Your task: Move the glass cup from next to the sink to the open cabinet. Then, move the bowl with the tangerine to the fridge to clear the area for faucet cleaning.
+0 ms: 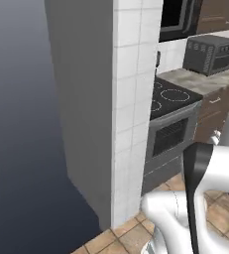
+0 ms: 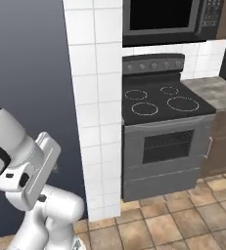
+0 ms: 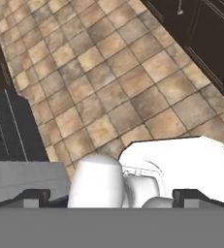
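The glass cup, the sink, the open cabinet, the bowl with the tangerine and the fridge are all out of view. In the hand view my gripper (image 3: 112, 197) points down at the brown tiled floor (image 3: 108, 82). Its two dark fingertips (image 3: 33, 196) stand far apart at the bottom corners, so it is open, and no object sits between them. My white arm (image 1: 205, 198) is folded low in front of the base, seen from the other side as the arm (image 2: 31, 180) at the lower left.
A black-topped stove (image 2: 163, 105) with an oven door stands ahead, under a microwave (image 2: 168, 19). A white tiled wall end (image 2: 97, 97) juts out left of it. A toaster oven (image 1: 209, 53) sits on the counter beyond. Dark lower cabinets (image 3: 210, 34) line the floor.
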